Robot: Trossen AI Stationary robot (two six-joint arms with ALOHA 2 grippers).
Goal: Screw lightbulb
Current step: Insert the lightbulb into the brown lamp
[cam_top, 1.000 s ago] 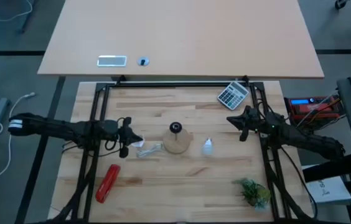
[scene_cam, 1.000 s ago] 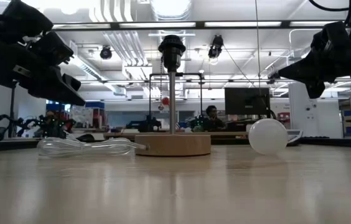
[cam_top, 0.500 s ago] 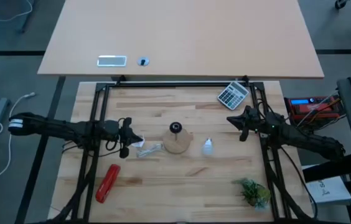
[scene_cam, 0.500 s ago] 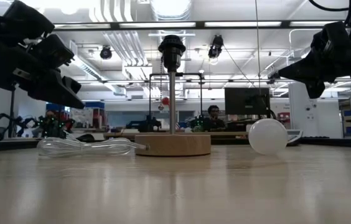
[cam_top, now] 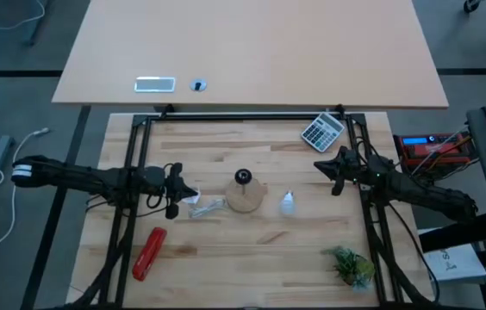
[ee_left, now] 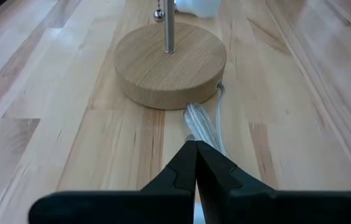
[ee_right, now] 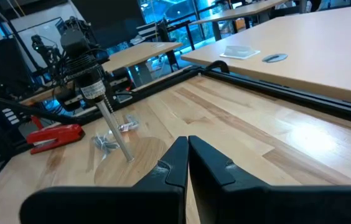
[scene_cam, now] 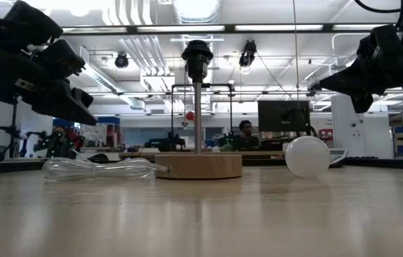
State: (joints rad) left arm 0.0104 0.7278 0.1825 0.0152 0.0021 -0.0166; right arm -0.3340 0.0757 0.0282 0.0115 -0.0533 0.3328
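- Lightbulb [cam_top: 287, 203] lies on its side on the worktop [cam_top: 252, 258], just to the right of the round wooden lamp base [cam_top: 245, 198] and free of both arms — nothing touches it.
- From the low view the lightbulb [scene_cam: 308, 156] shows as a white globe resting on the wood, beside the lamp base [scene_cam: 198, 165], with a gap between them.
- Up from that base rises a thin metal stem topped by a black socket [scene_cam: 196, 56], and the socket stands bare.
- Left gripper [cam_top: 193, 195] hovers above the worktop on the left side of the base, its fingers pressed together with nothing between them; the left wrist view shows the closed tips [ee_left: 194, 147] pointing at the base [ee_left: 170, 65].
- A bundle of clear cord [cam_top: 206, 207] lies on the worktop right under that gripper, running to the foot of the base — the same cord [scene_cam: 98, 168] shows as a glassy coil in the low view.
- Right gripper [cam_top: 319, 167] hangs well to the right of the lightbulb, near the calculator [cam_top: 323, 131], fingers also closed and holding nothing.
- In the right wrist view its shut tips [ee_right: 187, 144] face across the worktop toward the socket [ee_right: 79, 45] and the red stapler [ee_right: 56, 135].
- Red stapler [cam_top: 149, 252] sits at the front left, a small green plant [cam_top: 351, 265] at the front right.
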